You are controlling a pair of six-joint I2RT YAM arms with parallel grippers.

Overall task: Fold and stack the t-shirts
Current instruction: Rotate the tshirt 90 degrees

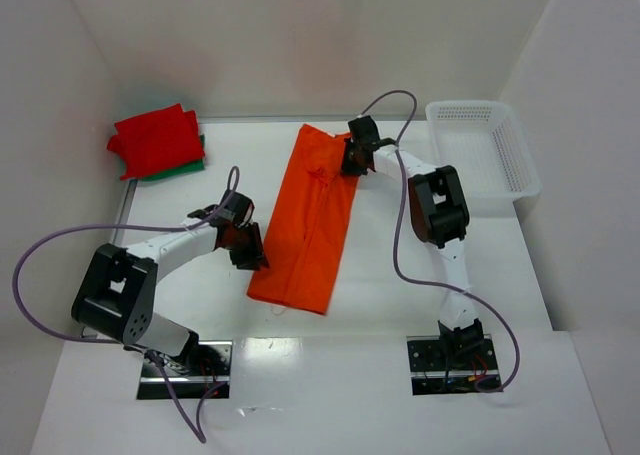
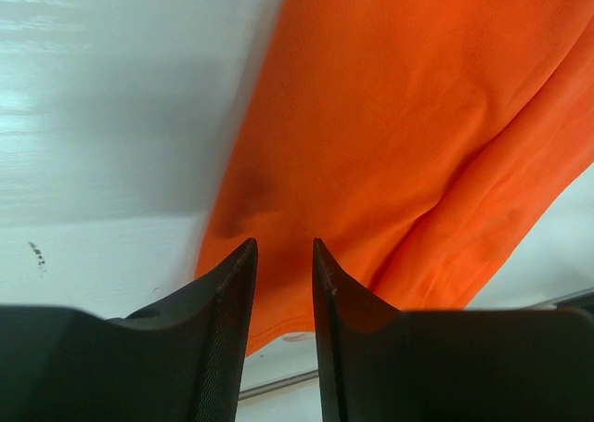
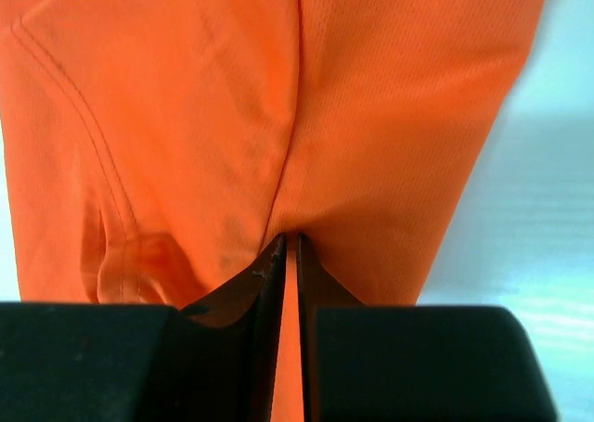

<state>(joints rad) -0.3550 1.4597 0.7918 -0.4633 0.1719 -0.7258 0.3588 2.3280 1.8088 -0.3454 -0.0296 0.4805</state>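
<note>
An orange t-shirt, folded into a long strip, lies in the middle of the table. My right gripper is at its far right edge. In the right wrist view it is shut on a pinch of the orange cloth. My left gripper is at the shirt's near left edge. In the left wrist view its jaws stand a little apart with nothing between them, just above the shirt. A folded red shirt lies on a folded green one at the back left.
A white plastic basket stands at the back right. White walls close in the table at the back and both sides. A purple cable loops out from each arm.
</note>
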